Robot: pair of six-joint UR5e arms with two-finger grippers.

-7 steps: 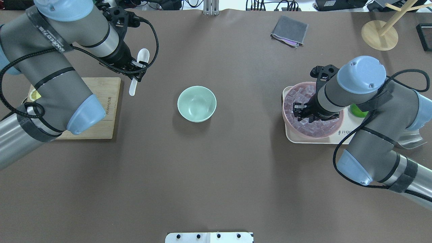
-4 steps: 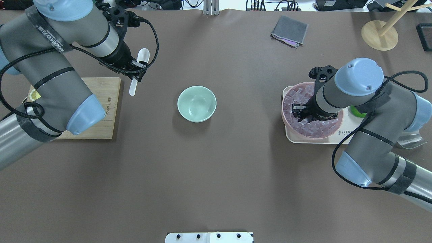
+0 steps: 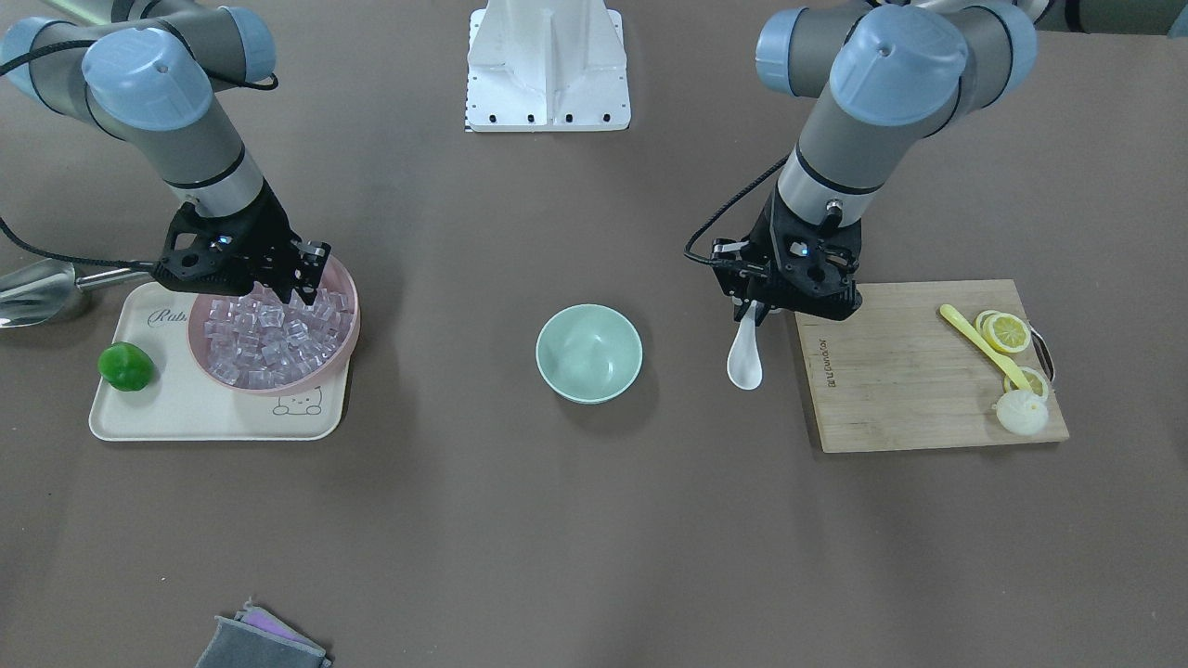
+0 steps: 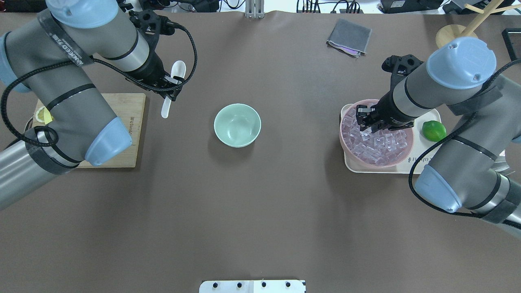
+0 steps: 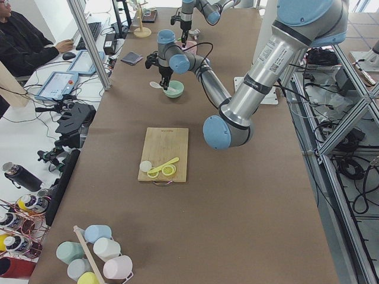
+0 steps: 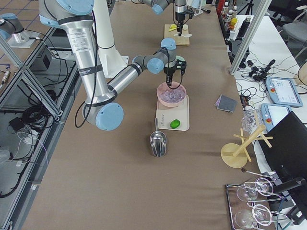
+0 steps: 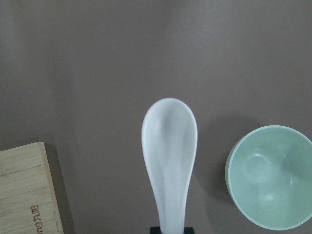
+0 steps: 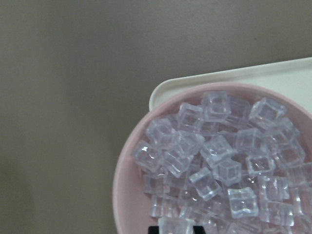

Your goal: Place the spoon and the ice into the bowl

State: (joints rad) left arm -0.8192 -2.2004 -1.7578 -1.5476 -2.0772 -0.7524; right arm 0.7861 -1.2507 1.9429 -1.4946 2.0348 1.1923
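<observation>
- From the front we see the left gripper (image 3: 754,314) closed tight on the handle of the spoon (image 3: 745,360). The white scoop hangs down over the table (image 3: 594,520), between the bowl (image 3: 588,353) and the cutting board (image 3: 891,390).
- In the same view the right gripper (image 3: 306,283) hangs just over the pink bowl (image 3: 345,348). That bowl is full of ice cubes (image 3: 269,339). It sits on a tray (image 3: 186,422) next to a lime (image 3: 126,366).
- From above we see the green bowl in the middle of the table. The spoon is to its left, near it but not touching. The pink bowl is well apart on the right.
- From the left end of the table, the near arm reaches far along the table. The spoon looks tiny there, just beside the bowl. We cannot tell how the fingers sit from here.
- From the right end, the near arm points down over the pink bowl. A metal scoop (image 6: 158,143) lies on the table near the tray.
- The left wrist camera shows the spoon coming up from the fingers at the bottom edge, with its hollow side facing us. The bowl is low on the right and a corner of the cutting board is low on the left.
- The right wrist camera shows the ice (image 8: 175,227), one clear cube at the bottom edge. It sits between the two black fingertips (image 8: 153,229), and the gripper is narrow around it. The other cubes lie in the pink bowl below.
</observation>
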